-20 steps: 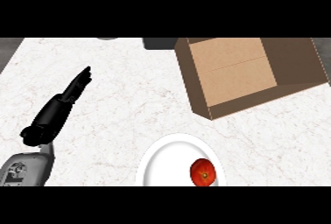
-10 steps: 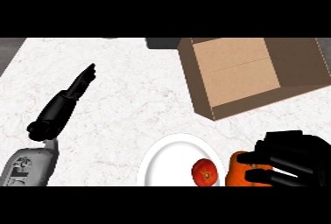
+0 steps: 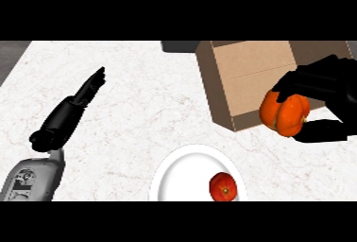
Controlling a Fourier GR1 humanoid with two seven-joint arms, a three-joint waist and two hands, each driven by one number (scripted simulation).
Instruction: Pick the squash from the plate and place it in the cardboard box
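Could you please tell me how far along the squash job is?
Done: the squash is off the plate, where only a red fruit lies. In hand: the right hand, fingers curled round the squash, holds it at the near edge of the cardboard box. Left: move it over the opening and release it. The left hand rests open at the view's left.

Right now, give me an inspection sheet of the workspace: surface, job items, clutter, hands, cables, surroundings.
Surface: white marbled counter.
Job's things: squash off the plate, held at the cardboard box's near edge; plate at the counter's near edge.
Clutter: red round fruit on the plate.
Hands: right hand curled round the squash; left hand open, fingers straight, at left.
Cables: nothing seen.
Surroundings: dark object behind the box.
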